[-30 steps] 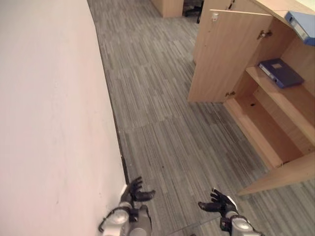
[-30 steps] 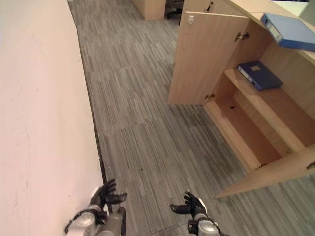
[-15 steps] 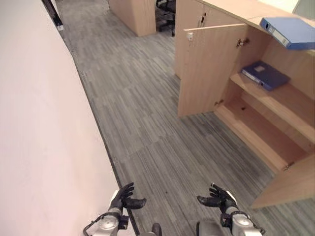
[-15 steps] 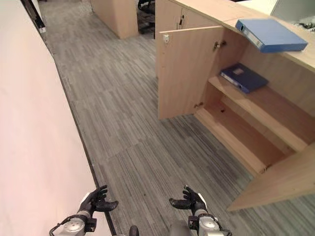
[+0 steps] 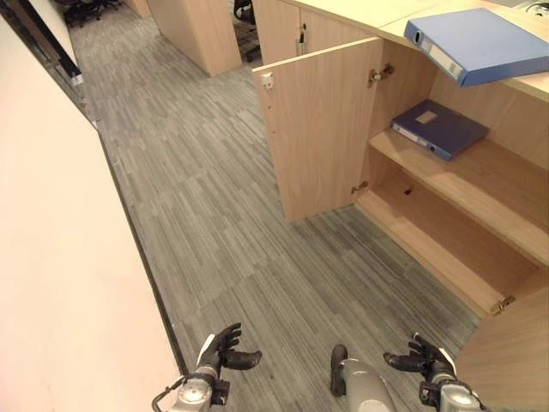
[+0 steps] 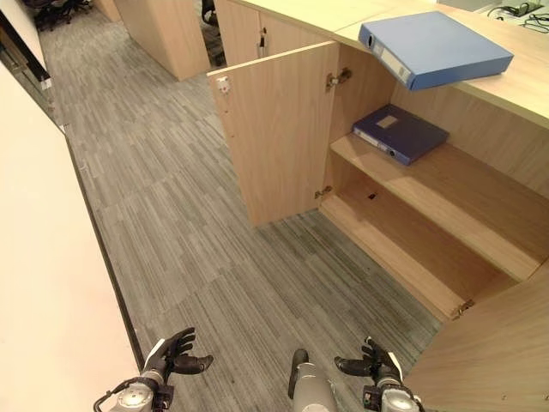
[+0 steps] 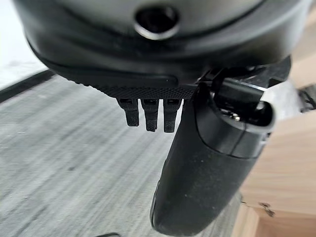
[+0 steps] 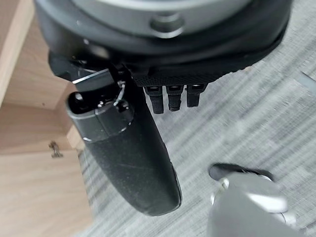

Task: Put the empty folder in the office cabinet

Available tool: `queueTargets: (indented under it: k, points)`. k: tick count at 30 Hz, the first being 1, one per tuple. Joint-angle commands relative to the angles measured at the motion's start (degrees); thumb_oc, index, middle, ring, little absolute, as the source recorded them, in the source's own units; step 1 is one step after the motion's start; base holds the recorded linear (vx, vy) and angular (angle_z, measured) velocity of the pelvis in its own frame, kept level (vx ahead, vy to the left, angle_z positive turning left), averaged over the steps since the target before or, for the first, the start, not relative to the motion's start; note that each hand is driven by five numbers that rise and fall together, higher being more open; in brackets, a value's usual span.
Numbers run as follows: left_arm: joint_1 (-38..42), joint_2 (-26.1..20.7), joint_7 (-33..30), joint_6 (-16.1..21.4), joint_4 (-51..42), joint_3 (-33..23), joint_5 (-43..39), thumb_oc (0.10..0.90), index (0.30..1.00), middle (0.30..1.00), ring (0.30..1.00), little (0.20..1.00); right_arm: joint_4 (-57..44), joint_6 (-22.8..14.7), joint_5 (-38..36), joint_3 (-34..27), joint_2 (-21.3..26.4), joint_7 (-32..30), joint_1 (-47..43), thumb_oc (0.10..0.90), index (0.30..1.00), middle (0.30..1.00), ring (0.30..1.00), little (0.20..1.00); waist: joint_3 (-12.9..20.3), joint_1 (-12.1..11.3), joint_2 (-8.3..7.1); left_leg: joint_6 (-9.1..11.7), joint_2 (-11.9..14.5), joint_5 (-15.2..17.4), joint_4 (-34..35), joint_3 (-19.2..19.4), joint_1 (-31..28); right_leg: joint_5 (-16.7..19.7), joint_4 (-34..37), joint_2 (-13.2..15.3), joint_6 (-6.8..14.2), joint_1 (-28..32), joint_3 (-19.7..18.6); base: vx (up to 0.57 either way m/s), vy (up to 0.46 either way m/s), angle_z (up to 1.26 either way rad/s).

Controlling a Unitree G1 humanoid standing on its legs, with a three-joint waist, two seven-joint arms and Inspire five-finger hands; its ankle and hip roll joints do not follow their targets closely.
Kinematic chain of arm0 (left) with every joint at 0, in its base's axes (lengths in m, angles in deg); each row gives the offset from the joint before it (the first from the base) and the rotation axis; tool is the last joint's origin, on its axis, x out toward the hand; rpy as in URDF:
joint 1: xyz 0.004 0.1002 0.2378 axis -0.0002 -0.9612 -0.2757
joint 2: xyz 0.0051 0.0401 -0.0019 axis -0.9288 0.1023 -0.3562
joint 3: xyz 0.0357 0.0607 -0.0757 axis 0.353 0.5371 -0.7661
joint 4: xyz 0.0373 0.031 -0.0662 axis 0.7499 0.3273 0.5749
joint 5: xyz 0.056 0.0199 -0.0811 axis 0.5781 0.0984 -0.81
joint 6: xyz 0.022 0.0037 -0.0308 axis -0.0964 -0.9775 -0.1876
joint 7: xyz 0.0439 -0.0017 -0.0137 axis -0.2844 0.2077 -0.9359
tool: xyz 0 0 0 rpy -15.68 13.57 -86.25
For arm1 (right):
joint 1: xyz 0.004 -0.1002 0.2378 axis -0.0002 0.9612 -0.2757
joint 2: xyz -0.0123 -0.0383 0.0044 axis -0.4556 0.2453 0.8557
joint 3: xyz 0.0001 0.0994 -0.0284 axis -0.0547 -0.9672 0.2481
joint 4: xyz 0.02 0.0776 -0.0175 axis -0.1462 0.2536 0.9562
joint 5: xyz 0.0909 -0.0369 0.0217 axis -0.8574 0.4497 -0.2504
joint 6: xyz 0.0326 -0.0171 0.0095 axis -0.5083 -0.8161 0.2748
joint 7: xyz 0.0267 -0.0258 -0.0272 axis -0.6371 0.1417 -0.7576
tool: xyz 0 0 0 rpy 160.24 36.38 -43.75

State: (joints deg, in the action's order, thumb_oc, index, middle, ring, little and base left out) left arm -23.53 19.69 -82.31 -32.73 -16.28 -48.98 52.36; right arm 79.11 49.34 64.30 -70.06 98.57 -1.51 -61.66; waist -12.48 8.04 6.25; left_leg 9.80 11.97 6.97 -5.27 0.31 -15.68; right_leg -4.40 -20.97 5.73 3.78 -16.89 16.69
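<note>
Grey striped carpet (image 5: 223, 197) covers the office floor, bordered on the robot's left by a pale wall (image 5: 60, 283). To the right stands the office cabinet (image 6: 429, 223) of light wood, its door (image 6: 274, 129) swung wide open toward the carpet. Two shelves are exposed inside: the upper shelf (image 6: 463, 193) carries a dark blue folder (image 6: 399, 133) lying flat near the hinge side; the lower shelf (image 6: 412, 249) is bare wood. A lighter blue folder (image 6: 433, 47) lies flat on the cabinet top (image 6: 515, 81), one end overhanging the front edge above the open compartment.

Both hands hang low over the carpet, well apart from the cabinet and from either folder. The left hand (image 5: 225, 350) is released — fingers loosely extended, thumb out, grasping nothing. The right hand (image 6: 371, 366) is likewise released, fingers relaxed and spread, grasping nothing. Each wrist view shows that hand's thumb and fingers over bare carpet.

More wooden cabinets (image 5: 193, 30) stand farther back along the room.
</note>
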Motion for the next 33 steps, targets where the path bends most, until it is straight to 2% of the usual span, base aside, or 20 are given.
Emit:
queueTargets:
  k: [1, 3, 5, 6, 8, 10, 12, 13, 15, 16, 17, 18, 19, 20, 21, 23, 24, 26, 28, 33]
  points:
    - [0.2, -3.1, -0.7, 2.6, -1.4, 0.3, -0.2, 0.800, 0.900, 0.900, 0.900, 0.900, -3.8, -2.4, -1.2, 1.7, 1.0, 0.1, 2.5, 0.800, 0.900, 0.900, 0.900, 0.900, 3.3, 1.6, 0.29, 0.2, -1.5, -5.1, -6.1, -0.4, 0.5, 10.2, 21.6, 1.2, 3.0, 6.4, -7.9, 0.14, -0.196, 0.28]
    - [1.4, -2.8, -0.4, 2.4, -1.3, 1.9, 0.6, 0.800, 0.900, 0.900, 0.900, 0.900, -7.2, -2.6, 0.0, 2.8, 3.1, 0.5, 2.6, 0.800, 0.900, 0.900, 0.900, 0.900, 3.2, 1.7, -0.64, 0.5, -0.4, -13.1, -15.1, -1.0, 3.2, 7.1, 22.3, -1.0, 0.1, 10.6, -8.9, 0.30, -0.326, -0.09]
    - [1.5, -2.7, -0.2, 2.2, -1.2, 2.1, 0.9, 0.800, 0.900, 0.900, 0.900, 0.900, -8.3, -2.6, 0.5, 3.0, 3.8, 0.6, 2.6, 0.800, 0.900, 0.900, 0.900, 0.900, 3.1, 1.6, -1.02, 0.2, -0.4, -14.3, -17.9, -1.0, 3.6, 6.1, 22.6, -1.7, -0.6, 12.2, -9.3, 0.39, -0.331, -0.34]
    - [2.1, -2.1, -0.6, 2.0, -0.8, 2.3, 0.8, 0.800, 0.900, 0.900, 0.900, 0.900, -8.9, -2.7, 0.4, 3.1, 4.8, 0.4, 2.1, 0.800, 0.900, 0.900, 0.900, 0.900, 2.4, 1.3, -2.26, -0.1, -1.2, -16.3, -24.9, -1.2, 4.8, 4.9, 22.8, -2.2, -1.8, 14.7, -10.7, 0.50, -0.393, -0.50]
    - [2.5, -1.7, -0.9, 1.9, -0.2, 2.6, 0.7, 0.800, 0.900, 0.900, 0.900, 0.900, -8.9, -2.6, 0.3, 3.2, 4.9, 0.3, 1.7, 0.800, 0.900, 0.900, 0.900, 0.900, 2.2, 1.2, -2.91, -0.4, -1.9, -16.6, -27.1, -1.3, 5.3, 4.7, 22.8, -2.1, -2.2, 15.6, -11.3, 0.27, -0.218, -0.65]
    - [3.6, -1.4, -1.5, 1.9, 0.6, 3.3, 0.6, 0.800, 0.900, 0.900, 0.900, 0.900, -9.2, -2.6, -0.2, 3.7, 5.2, -0.1, 0.4, 0.800, 0.900, 0.900, 0.900, 0.900, 1.4, 0.2, -4.92, -1.7, -3.5, -13.6, -31.9, -0.8, 9.7, 3.9, 23.2, -1.5, -2.4, 17.5, -13.5, 0.23, -0.167, -0.58]
    - [3.7, -1.2, -1.4, 2.2, -0.4, 4.0, 0.2, 0.800, 0.900, 0.900, 0.900, 0.900, -10.1, -2.9, -0.9, 4.4, 5.1, -0.1, -0.5, 0.800, 0.900, 0.900, 0.900, 0.900, 0.6, -1.8, -5.94, -2.8, -5.0, -10.1, -32.4, 0.2, 15.4, 2.9, 23.6, -1.8, -2.3, 20.3, -16.7, 0.36, -0.135, -0.76]
    - [3.6, -1.2, -1.3, 2.4, -0.7, 4.1, 0.1, 0.800, 0.900, 0.900, 0.900, 0.900, -10.8, -3.1, -1.0, 4.8, 5.0, 0.1, -0.7, 0.800, 0.900, 0.900, 0.900, 0.900, 0.2, -2.9, -6.22, -3.5, -5.5, -7.9, -26.8, 0.7, 19.1, 1.9, 23.7, -1.9, -2.0, 22.3, -19.1, 0.32, -0.056, -1.21]
    - [3.6, -1.2, -1.3, 2.4, -0.7, 4.2, 0.1, 0.800, 0.900, 0.900, 0.900, 0.900, -10.9, -3.1, -1.0, 4.8, 5.0, 0.1, -0.6, 0.800, 0.900, 0.900, 0.900, 0.900, 0.0, -3.2, -6.16, -3.6, -5.3, -7.5, -26.8, 1.1, 18.6, 1.7, 23.8, -2.0, -1.9, 22.7, -19.4, 0.24, 0.024, -0.81]
    - [3.3, -1.1, -1.3, 2.5, -0.2, 4.2, 0.2, 0.800, 0.900, 0.900, 0.900, 0.900, -11.9, -3.2, -0.7, 5.2, 4.8, 0.3, -0.2, 0.800, 0.900, 0.900, 0.900, 0.900, -0.6, -4.7, -5.31, -3.6, -5.5, -7.2, -13.7, 1.1, 21.1, -0.1, 23.9, -2.6, -1.3, 25.5, -21.9, 0.38, 0.081, -0.51]
    - [3.0, -1.0, -1.3, 2.4, -0.2, 4.1, -0.1, 0.800, 0.900, 0.900, 0.900, 0.900, -12.0, -3.2, -0.5, 5.5, 4.7, 0.4, -0.1, 0.800, 0.900, 0.900, 0.900, 0.900, -0.6, -5.4, -4.70, -3.5, -6.4, -8.0, -8.0, 0.0, 21.7, -0.9, 24.0, -3.2, -1.2, 26.6, -23.0, 0.53, 0.084, -0.40]
    - [2.7, -0.8, -1.6, 2.4, -0.1, 3.9, -0.6, 0.800, 0.900, 0.900, 0.900, 0.900, -11.8, -3.1, 0.0, 6.3, 4.7, 0.4, -0.4, 0.800, 0.900, 0.900, 0.900, 0.900, -0.8, -6.3, -3.99, -3.6, -7.8, -9.9, -3.3, -2.3, 22.5, -1.6, 23.7, -4.2, -1.5, 27.7, -24.6, 0.54, -0.022, -1.08]
    - [2.2, -0.2, -1.7, 2.6, 0.7, 3.8, -1.3, 0.800, 0.900, 0.900, 0.900, 0.900, -10.8, -2.8, 1.8, 8.1, 3.9, 0.5, -1.1, 0.800, 0.900, 0.900, 0.900, 0.900, -1.0, -8.3, -2.72, -3.7, -10.2, -13.1, 3.3, -7.8, 25.3, -2.7, 22.7, -6.3, -2.2, 29.4, -28.3, 0.43, -0.045, -1.32]
    - [2.2, -0.2, -1.7, 2.7, 0.7, 3.8, -1.3, 0.800, 0.900, 0.900, 0.900, 0.900, -10.7, -2.8, 1.9, 8.1, 3.9, 0.5, -1.1, 0.800, 0.900, 0.900, 0.900, 0.900, -1.1, -8.3, -3.01, -3.7, -10.4, -13.2, 3.8, -7.7, 24.7, -3.1, 22.6, -6.0, -2.2, 29.6, -28.4, 0.44, -0.090, -1.80]
    - [2.1, 0.1, -1.9, 2.8, 1.8, 3.8, -1.3, 0.800, 0.900, 0.900, 0.900, 0.900, -9.8, -2.6, 2.9, 9.1, 3.4, 0.6, -1.2, 0.800, 0.900, 0.900, 0.900, 0.900, -1.5, -9.1, -2.59, -3.5, -11.6, -13.8, 5.8, -9.9, 27.6, -3.6, 22.1, -7.2, -2.6, 30.8, -31.1, 0.29, -0.072, -1.33]
    - [1.9, 0.4, -1.8, 2.8, 3.5, 3.6, -0.8, 0.800, 0.900, 0.900, 0.900, 0.900, -8.6, -2.4, 4.0, 10.1, 2.4, 0.8, -1.3, 0.800, 0.900, 0.900, 0.900, 0.900, -1.9, -9.8, -2.76, -3.5, -13.0, -14.8, 8.0, -10.1, 29.8, -4.8, 21.3, -8.2, -3.3, 32.3, -35.0, 0.44, -0.075, -1.23]
    - [1.7, 0.8, -1.7, 2.7, 5.5, 3.1, -0.4, 0.800, 0.900, 0.900, 0.900, 0.900, -8.3, -2.1, 4.7, 10.9, 1.5, 1.0, -1.3, 0.800, 0.900, 0.900, 0.900, 0.900, -1.7, -10.7, -2.69, -3.9, -13.6, -15.6, 7.4, -10.2, 30.4, -6.0, 21.0, -8.9, -3.5, 33.8, -38.9, 0.36, -0.017, -0.97]
    - [1.4, 0.9, -1.7, 2.7, 7.3, 2.9, 0.0, 0.800, 0.900, 0.900, 0.900, 0.900, -8.1, -2.1, 5.0, 11.3, 1.2, 1.2, -1.1, 0.800, 0.900, 0.900, 0.900, 0.900, -1.1, -11.2, -2.62, -4.2, -13.6, -15.4, 7.9, -11.7, 29.5, -6.5, 20.6, -9.2, -3.4, 34.1, -41.1, 0.30, 0.035, -1.38]
    - [1.0, 1.2, -1.7, 2.5, 9.6, 3.1, 1.3, 0.800, 0.900, 0.900, 0.900, 0.900, -8.6, -1.9, 5.7, 11.8, 0.5, 1.8, -0.2, 0.800, 0.900, 0.900, 0.900, 0.900, 0.1, -11.4, -2.33, -4.3, -13.5, -17.1, 7.6, -14.0, 28.3, -7.7, 20.2, -8.6, -3.0, 35.4, -43.7, 0.40, 0.095, -1.31]
    - [1.3, -0.2, -2.5, 2.1, 14.7, 2.6, 4.8, 0.800, 0.900, 0.900, 0.900, 0.900, -8.9, -1.6, 6.5, 12.8, -0.2, 2.6, -0.1, 0.800, 0.900, 0.900, 0.900, 0.900, 3.2, -11.3, -4.47, -5.6, -13.8, -17.1, 7.4, -10.9, 26.9, -7.8, 16.5, -5.1, -0.6, 35.4, -46.5, 0.35, 0.076, -1.06]
